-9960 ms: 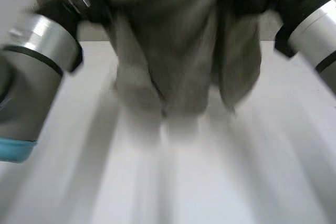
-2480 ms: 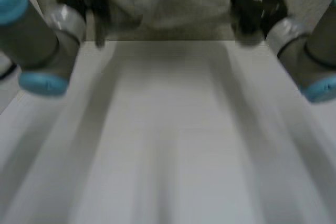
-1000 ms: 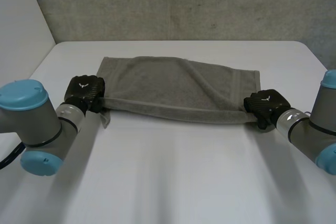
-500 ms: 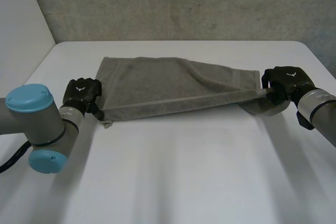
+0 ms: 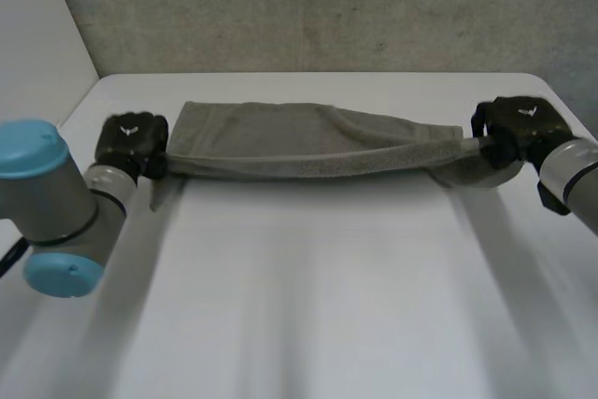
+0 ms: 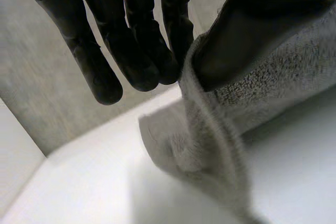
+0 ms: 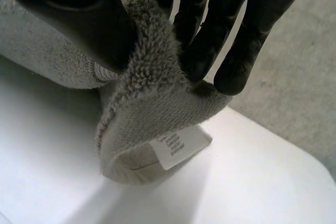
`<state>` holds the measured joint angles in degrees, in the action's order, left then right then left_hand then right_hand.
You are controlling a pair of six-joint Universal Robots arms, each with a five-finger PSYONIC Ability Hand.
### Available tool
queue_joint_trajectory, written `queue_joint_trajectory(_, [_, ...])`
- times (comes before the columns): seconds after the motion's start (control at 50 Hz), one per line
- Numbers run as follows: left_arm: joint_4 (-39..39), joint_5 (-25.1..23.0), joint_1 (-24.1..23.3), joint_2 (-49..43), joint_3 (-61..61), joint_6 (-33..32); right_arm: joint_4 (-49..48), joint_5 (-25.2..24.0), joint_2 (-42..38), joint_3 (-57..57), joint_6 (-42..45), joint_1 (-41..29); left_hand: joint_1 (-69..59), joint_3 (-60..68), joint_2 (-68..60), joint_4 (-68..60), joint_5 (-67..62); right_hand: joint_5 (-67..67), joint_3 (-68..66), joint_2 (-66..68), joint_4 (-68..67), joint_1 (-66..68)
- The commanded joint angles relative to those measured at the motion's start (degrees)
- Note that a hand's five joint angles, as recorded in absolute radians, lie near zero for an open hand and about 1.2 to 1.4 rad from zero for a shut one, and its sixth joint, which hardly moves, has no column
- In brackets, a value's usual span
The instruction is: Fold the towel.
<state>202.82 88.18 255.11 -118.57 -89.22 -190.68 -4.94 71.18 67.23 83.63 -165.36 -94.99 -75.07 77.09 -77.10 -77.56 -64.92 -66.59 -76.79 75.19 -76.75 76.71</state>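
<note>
Our left hand (image 5: pixel 131 142) pinches one end of the grey towel (image 5: pixel 308 142), our right hand (image 5: pixel 519 128) the other. It stretches taut near the desk's (image 5: pixel 308 306) far edge.

Towel (image 5: pixel 308 142) of matt, nubbly grey terry cloth; worktop (image 5: pixel 308 306) smooth, matt white; wall (image 5: pixel 308 7) rough, speckled.
</note>
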Motion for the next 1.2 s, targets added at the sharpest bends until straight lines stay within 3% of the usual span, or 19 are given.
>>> queue_joint_trajectory(0.02, [-6.19, -0.99, 0.13, 16.05, 0.62, 0.57, 14.78, -1.40, 8.97, -7.17, 3.99, 0.07, -4.93, 2.91, -2.90, -2.44, -5.08, -3.41, -3.21, 4.81, -3.25, 3.29])
queue_joint_trajectory(0.14, [-11.73, -5.03, -0.48, 27.67, 5.79, 1.45, 26.71, -3.51, 16.60, -16.11, 9.43, 0.07, -4.93, 2.91, -2.90, -2.44, -5.08, -3.41, -3.21, 4.81, -3.25, 3.29])
queue_joint_trajectory(0.28, [-19.57, -7.06, 0.13, 30.50, 14.51, 1.54, 34.47, -3.77, 16.62, -25.18, 15.16, -0.02, -4.93, 2.91, -2.90, -2.44, -5.08, -3.41, -3.21, 4.81, -3.25, 3.29])
queue_joint_trajectory(0.38, [-25.37, -6.62, 0.39, 23.47, 20.48, 1.27, 36.23, -2.45, 9.58, -29.75, 19.64, -1.78, -4.93, 2.91, -2.90, -2.44, -5.08, -3.41, -3.21, 4.81, -3.25, 3.29])
queue_joint_trajectory(0.5, [-28.80, -5.66, 0.13, 8.22, 27.94, 1.01, 35.35, 3.08, -2.11, -36.26, 26.58, -7.75, -4.93, 2.91, -2.90, -2.44, -5.08, -3.41, -3.21, 4.81, -3.25, 3.29])
queue_joint_trajectory(0.6, [-28.53, -4.60, -0.14, -4.22, 36.83, 0.83, 28.05, 6.42, -11.07, -43.38, 27.11, -10.74, -4.93, 2.91, -2.90, -2.44, -5.08, -3.41, -3.21, 4.81, -3.25, 3.29])
queue_joint_trajectory(0.68, [-26.08, -3.46, -0.49, -14.21, 50.93, 0.92, 13.25, 8.35, -16.51, -49.60, 25.80, -11.36, -4.93, 2.91, -2.90, -2.44, -5.08, -3.41, -3.21, 4.81, -3.25, 3.29])
queue_joint_trajectory(0.8, [-20.54, -2.05, -0.84, -17.31, 64.52, 1.54, -4.96, 12.48, -17.93, -56.81, 22.38, -11.62, -4.93, 2.91, -2.90, -2.44, -5.08, -3.41, -3.21, 4.81, -3.25, 3.29])
queue_joint_trajectory(0.84, [-15.20, -1.61, -2.15, -16.44, 68.90, 1.45, -7.43, 13.10, -17.49, -57.96, 20.88, -11.62, -4.93, 2.91, -2.90, -2.44, -5.08, -3.41, -3.21, 4.81, -3.25, 3.29])
queue_joint_trajectory(0.96, [-8.67, -1.52, -4.53, -11.07, 66.01, 1.62, -10.35, 13.37, -15.29, -57.18, 14.20, -11.45, -4.93, 2.91, -2.90, -2.44, -5.08, -3.41, -3.21, 4.81, -3.25, 3.29])
queue_joint_trajectory(1.04, [-5.51, -1.96, -4.53, -8.35, 57.60, 1.54, -9.56, 12.93, -15.20, -54.01, 14.01, -11.45, -4.93, 2.91, -2.90, -2.44, -5.08, -3.41, -3.21, 4.81, -3.25, 3.29])
queue_joint_trajectory(1.2, [-5.07, -2.58, -4.44, -9.05, 40.48, 1.10, -5.96, 8.09, -15.03, -36.87, 14.19, -10.83, -4.93, 2.91, -2.90, -2.44, -5.08, -3.41, -3.21, 4.81, -3.25, 3.29])
